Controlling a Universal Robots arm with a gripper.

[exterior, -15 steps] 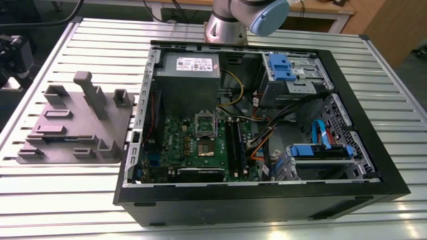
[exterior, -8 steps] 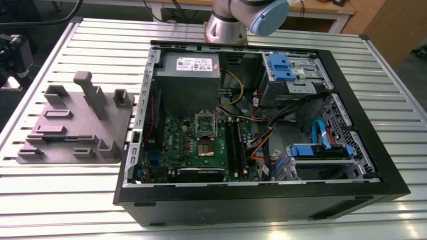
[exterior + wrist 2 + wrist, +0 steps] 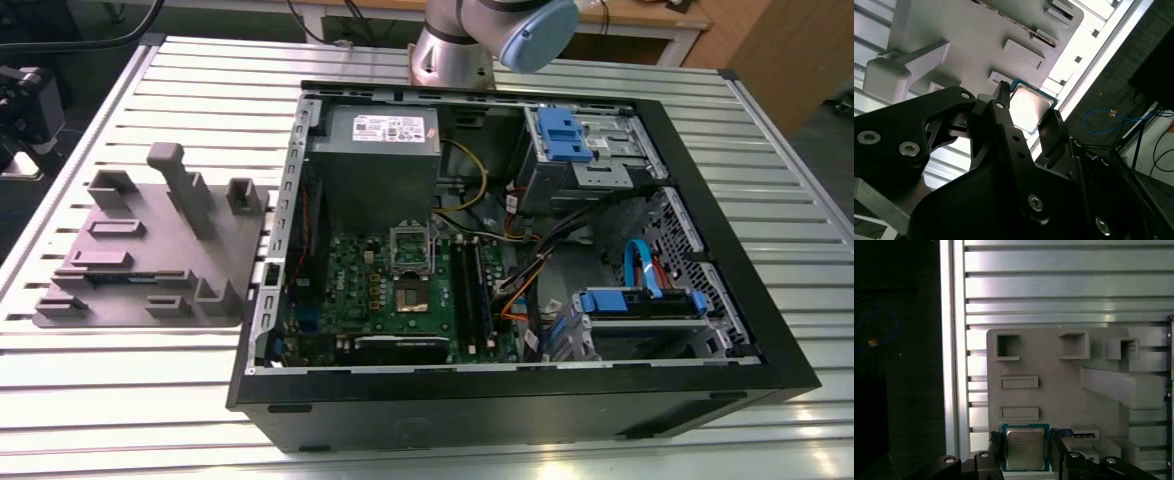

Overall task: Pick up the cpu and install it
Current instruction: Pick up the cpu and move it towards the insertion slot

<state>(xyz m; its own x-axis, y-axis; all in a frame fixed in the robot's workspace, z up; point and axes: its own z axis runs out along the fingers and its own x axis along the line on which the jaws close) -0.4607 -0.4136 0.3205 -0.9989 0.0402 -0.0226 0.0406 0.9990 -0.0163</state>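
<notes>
Tool point(image 3: 1026, 444) sits astride the cpu point(image 3: 1025, 452), which is off the tray point(image 3: 1059, 395); its fingers grip the cpu, and installing on the motherboard point(image 3: 350, 268) remains undone.

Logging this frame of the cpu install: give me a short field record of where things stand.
cpu: in the gripper's fingers, off the grey fixture tray, silvery top up
hand: at the cpu, in both wrist views
motherboard: inside the open computer case, to the exterior view's right of the tray
install: not yet done
</notes>
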